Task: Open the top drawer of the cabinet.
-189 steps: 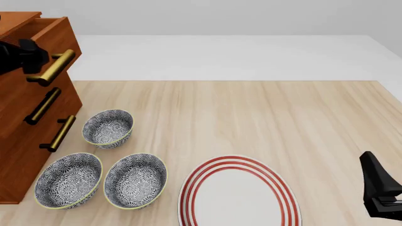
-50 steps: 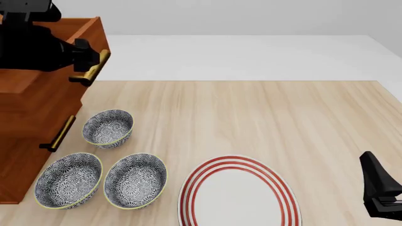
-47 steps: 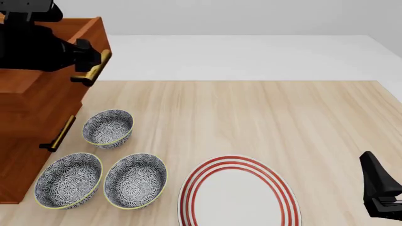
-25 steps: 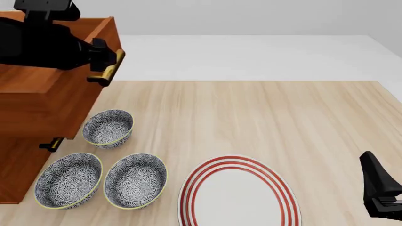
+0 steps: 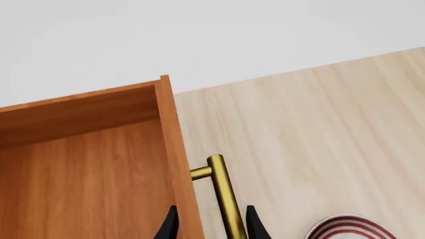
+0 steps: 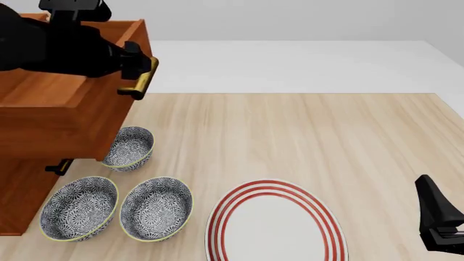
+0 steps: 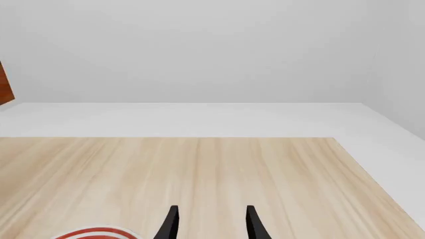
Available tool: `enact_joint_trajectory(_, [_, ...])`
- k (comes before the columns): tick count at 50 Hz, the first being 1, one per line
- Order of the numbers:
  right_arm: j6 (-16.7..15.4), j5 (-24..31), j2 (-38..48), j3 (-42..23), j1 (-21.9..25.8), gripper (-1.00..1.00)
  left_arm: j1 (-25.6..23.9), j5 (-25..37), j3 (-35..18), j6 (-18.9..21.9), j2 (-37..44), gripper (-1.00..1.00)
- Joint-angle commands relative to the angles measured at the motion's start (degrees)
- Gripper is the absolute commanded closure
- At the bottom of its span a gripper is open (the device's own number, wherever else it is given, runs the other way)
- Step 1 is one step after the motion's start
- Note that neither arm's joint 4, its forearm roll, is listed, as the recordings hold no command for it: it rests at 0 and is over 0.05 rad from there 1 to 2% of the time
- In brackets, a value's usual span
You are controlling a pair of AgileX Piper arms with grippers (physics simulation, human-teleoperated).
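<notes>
The cabinet (image 6: 18,196) stood at the frame's left edge, its top drawer (image 6: 65,117) pulled well out — overhanging the farthest of three patterned bowls (image 6: 129,149). At upper left the left gripper (image 6: 141,68) was closed on the drawer's brass handle (image 6: 139,80). At lower right the right gripper (image 7: 209,224) hung parted, holding nothing, beside the red-ringed plate (image 6: 272,224).

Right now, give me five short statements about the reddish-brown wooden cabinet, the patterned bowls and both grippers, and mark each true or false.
1. The top drawer of the reddish-brown wooden cabinet is pulled out. True.
2. The left gripper straddles the drawer's brass bar handle. True.
3. Two patterned bowls sit by the cabinet. False: three, at.
4. The right gripper holds the red-striped white plate. False: it holds nothing.
5. The drawer overhangs the farthest bowl. True.
</notes>
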Motion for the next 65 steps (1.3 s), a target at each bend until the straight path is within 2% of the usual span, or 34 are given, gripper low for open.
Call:
enact_joint_trajectory(1, [0.0,0.0,0.0,0.0,0.0,-1.0,-0.7,-0.1,2.2,1.2,6.5,-1.0])
enact_joint_trajectory(31, [0.0,0.0,0.0,0.0,0.0,-1.0,-3.7,-1.8,2.5,-0.3,9.2,-1.0])
enact_joint_trajectory(48, [0.0,0.0,0.0,0.0,0.0,-1.0,-2.9,3.8,-5.5,-0.7,3.9,-1.0])
enact_joint_trajectory(56, [0.0,0.0,0.0,0.0,0.0,-1.0,-2.1,7.2,-11.4,-0.4,1.9,-1.0])
enact_joint_trajectory(65, [0.0,0.0,0.0,0.0,0.0,-1.0,-1.5,8.5,-13.8,0.0,0.7,-1.0])
